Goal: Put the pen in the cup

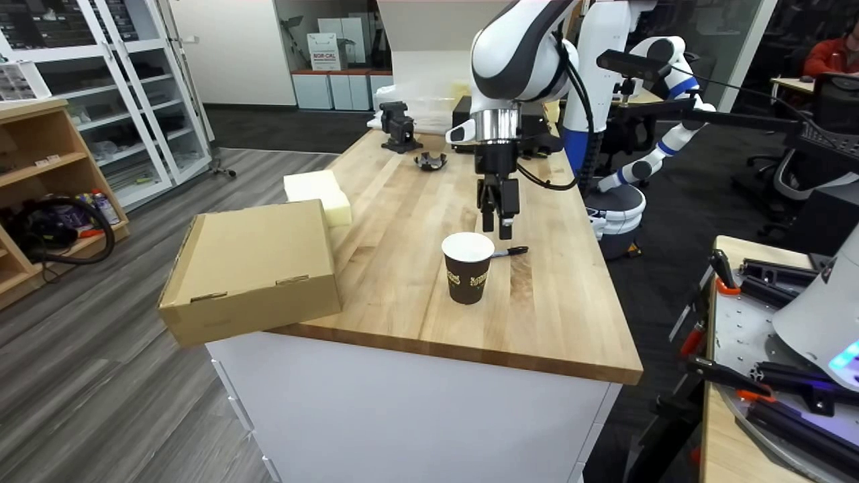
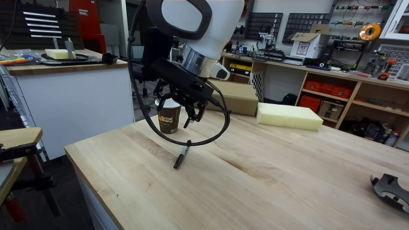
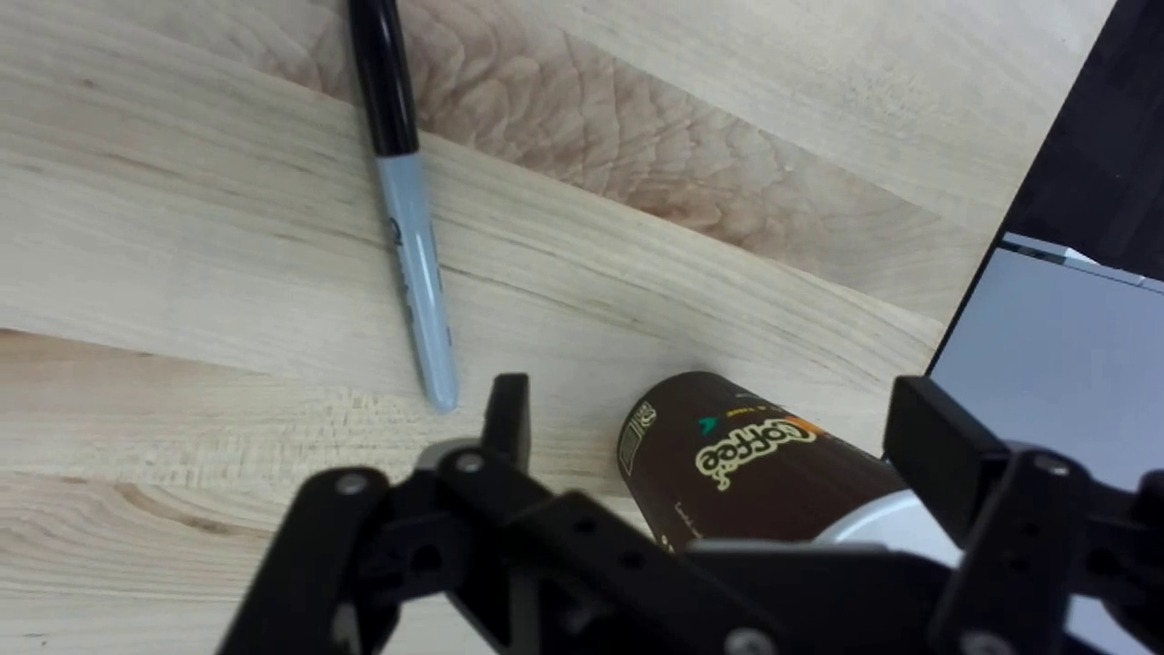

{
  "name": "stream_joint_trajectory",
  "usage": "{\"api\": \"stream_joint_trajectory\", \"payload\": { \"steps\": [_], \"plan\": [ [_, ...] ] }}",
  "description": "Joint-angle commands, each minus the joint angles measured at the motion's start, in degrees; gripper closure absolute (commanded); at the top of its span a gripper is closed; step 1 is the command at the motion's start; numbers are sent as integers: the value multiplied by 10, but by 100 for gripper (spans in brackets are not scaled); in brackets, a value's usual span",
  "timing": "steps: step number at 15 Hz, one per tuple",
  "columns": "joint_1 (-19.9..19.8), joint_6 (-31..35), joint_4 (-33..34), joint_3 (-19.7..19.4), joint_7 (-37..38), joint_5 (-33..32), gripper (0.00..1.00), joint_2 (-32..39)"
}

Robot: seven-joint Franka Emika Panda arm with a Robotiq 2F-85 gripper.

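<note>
The pen has a black cap and a grey barrel and lies flat on the wooden table, as also seen in an exterior view and in the wrist view. The brown paper cup with a white rim stands upright beside the pen, apart from it; it also shows in an exterior view and in the wrist view. My gripper is open and empty above the table near the cup and pen, also in both exterior views. Its fingers hide part of the cup in the wrist view.
A cardboard box sits at the table's edge, with a pale yellow foam block beside it. A dark curved part and a black clamp-like device stand farther along the table. The table's end edge is close to the cup.
</note>
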Motion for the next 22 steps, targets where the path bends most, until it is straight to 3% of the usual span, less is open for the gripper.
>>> {"api": "stream_joint_trajectory", "payload": {
  "steps": [1, 7, 9, 10, 13, 19, 22],
  "plan": [
    [0, 1, 18, 7, 69, -56, 0, 17],
    [-6, 6, 16, 18, 112, -124, 0, 23],
    [-28, -9, 13, 38, 61, -94, 0, 14],
    [-17, 1, 14, 29, 90, -115, 0, 23],
    [-23, 1, 14, 38, 78, -109, 0, 23],
    [14, 22, 23, 9, 237, -232, 0, 39],
    [38, 44, 32, -8, 351, -312, 0, 56]
  ]
}}
